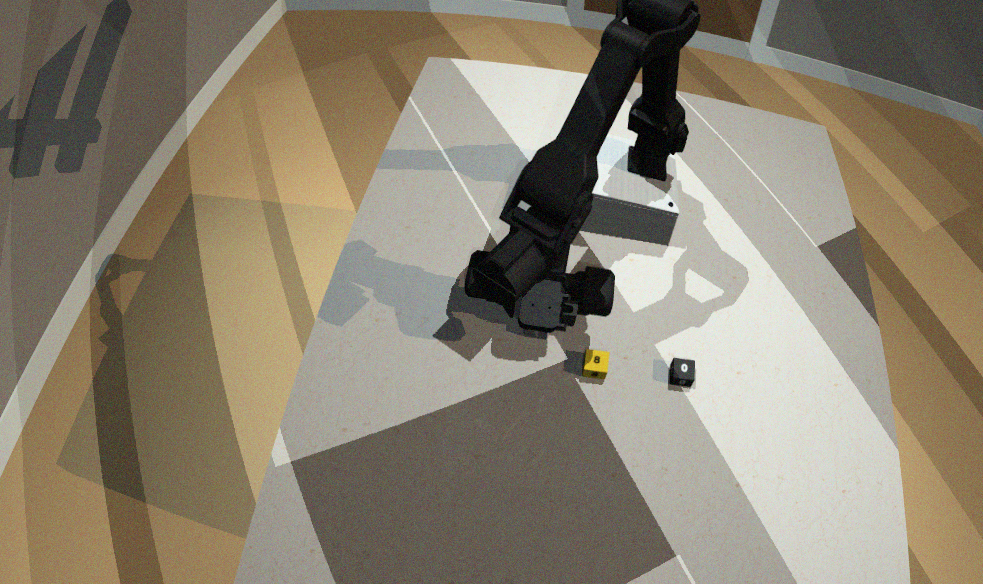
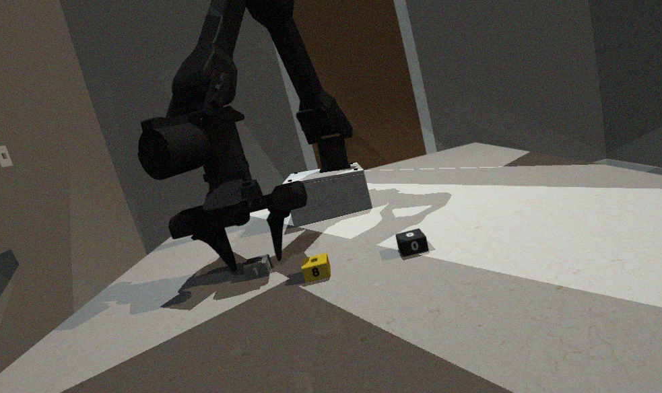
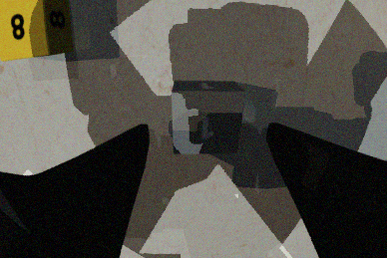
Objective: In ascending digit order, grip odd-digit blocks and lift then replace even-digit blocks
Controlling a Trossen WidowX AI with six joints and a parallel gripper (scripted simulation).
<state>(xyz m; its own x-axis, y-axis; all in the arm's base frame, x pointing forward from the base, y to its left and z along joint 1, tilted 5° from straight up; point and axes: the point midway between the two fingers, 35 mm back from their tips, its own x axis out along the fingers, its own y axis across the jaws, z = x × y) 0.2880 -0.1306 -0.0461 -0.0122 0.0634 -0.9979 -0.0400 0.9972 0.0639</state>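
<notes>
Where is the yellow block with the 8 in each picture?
Yellow block:
Top: just right of centre, below the gripper.
Exterior: middle, lower half.
Wrist: top left corner.
Shared landmark: its printed 8.

Tool point(image 2: 257, 266) open, fingers astride gray blk point(image 2: 256, 268).
</notes>
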